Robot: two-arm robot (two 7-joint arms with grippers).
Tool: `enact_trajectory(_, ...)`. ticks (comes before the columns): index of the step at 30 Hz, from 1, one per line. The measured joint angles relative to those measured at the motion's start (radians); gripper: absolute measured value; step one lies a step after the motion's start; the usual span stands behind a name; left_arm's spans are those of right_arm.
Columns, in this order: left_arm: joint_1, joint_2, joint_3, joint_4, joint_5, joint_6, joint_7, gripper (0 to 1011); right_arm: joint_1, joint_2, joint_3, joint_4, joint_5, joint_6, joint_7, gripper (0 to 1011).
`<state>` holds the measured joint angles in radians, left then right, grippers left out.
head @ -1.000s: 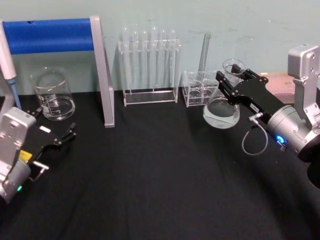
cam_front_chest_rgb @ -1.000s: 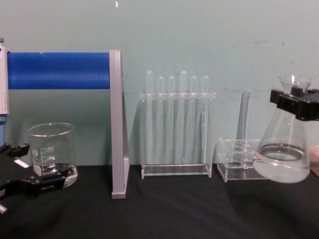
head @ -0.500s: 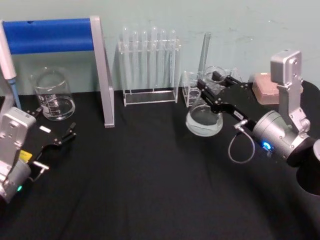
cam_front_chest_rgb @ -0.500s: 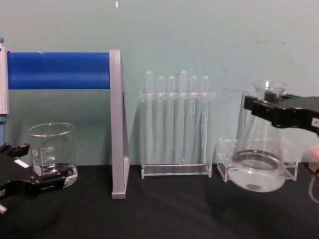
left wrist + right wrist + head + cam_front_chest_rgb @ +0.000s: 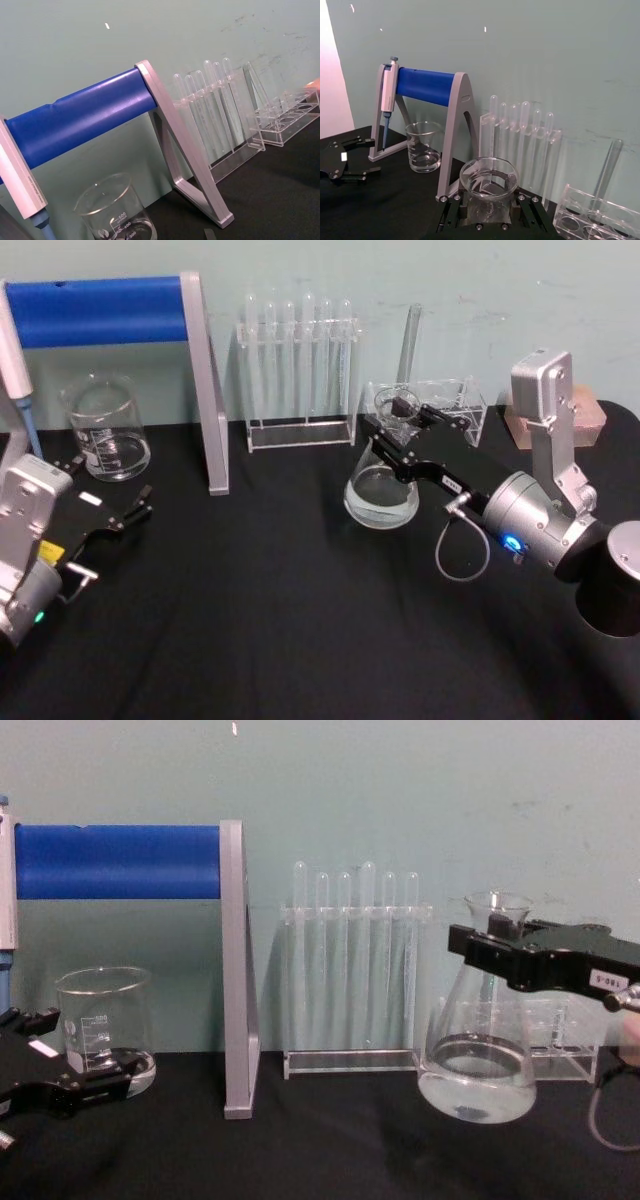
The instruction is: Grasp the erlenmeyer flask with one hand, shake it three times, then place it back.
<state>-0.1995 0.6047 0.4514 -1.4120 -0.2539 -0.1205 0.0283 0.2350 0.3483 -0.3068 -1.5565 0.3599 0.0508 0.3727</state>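
The right claw point(image 5: 395, 422) is pinching the flask point(image 5: 478, 1060) by its narrow neck, just under the flared rim, with one black finger on each side of the glass. The wide base hangs below the fingertips with a shallow pool of clear liquid point(image 5: 475, 1095) in it. The base looks slightly tilted and seems to hang a little above the black cloth point(image 5: 280, 620) rather than stand on it, though the gap is hard to make out. Just behind the claw stands a small clear rack point(image 5: 465, 405) with one tall tube, and beyond the fingertips, toward the robot's left, a rack of test tubes point(image 5: 300, 380); the flask is near both and touches neither. The left claw point(image 5: 105, 492) rests well apart on that same side, spread wide and holding nothing, close to a beaker point(image 5: 105, 430). Judging by the lifted, leaning flask, the shaking step is in hand and the setting down is not yet done. The next move calls for a firm hold on the neck and short swings that keep the liquid below the rim and the glass off the racks, then a level descent onto bare cloth before the fingers let go
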Motion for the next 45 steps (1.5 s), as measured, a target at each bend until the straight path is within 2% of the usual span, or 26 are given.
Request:
enact_trajectory(25, 0.000, 0.000, 0.000, 0.000, 0.000, 0.000, 0.000, 1001, 0.003, 0.015, -0.039, 0.045, 0.012, -0.039, 0.035, 449)
enact_trajectory(45, 0.000, 0.000, 0.000, 0.000, 0.000, 0.000, 0.000, 1001, 0.007, -0.001, -0.061, 0.178, -0.002, -0.138, 0.074, 449)
